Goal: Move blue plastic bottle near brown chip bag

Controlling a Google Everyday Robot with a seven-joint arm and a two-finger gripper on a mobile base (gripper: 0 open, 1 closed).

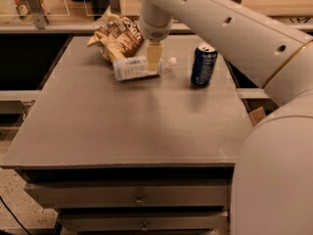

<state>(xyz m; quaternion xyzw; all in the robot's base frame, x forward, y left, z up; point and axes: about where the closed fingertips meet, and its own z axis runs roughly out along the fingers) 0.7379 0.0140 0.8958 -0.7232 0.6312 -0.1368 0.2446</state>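
The blue plastic bottle (133, 67) is clear with a pale label and a white cap. It lies on its side at the table's surface, cap pointing right, just in front of the brown chip bag (116, 36). Its left end almost touches the bag. My gripper (154, 58) reaches down from the arm above and is open over the bottle near its neck. One cream finger shows in front of the bottle and the other is hidden behind it. The crinkled bag lies at the table's back left.
A dark blue soda can (203, 65) stands upright to the right of the bottle's cap. The grey table (132, 131) has drawers below its front edge. A shelf rail runs behind it. My arm's large white body fills the right side.
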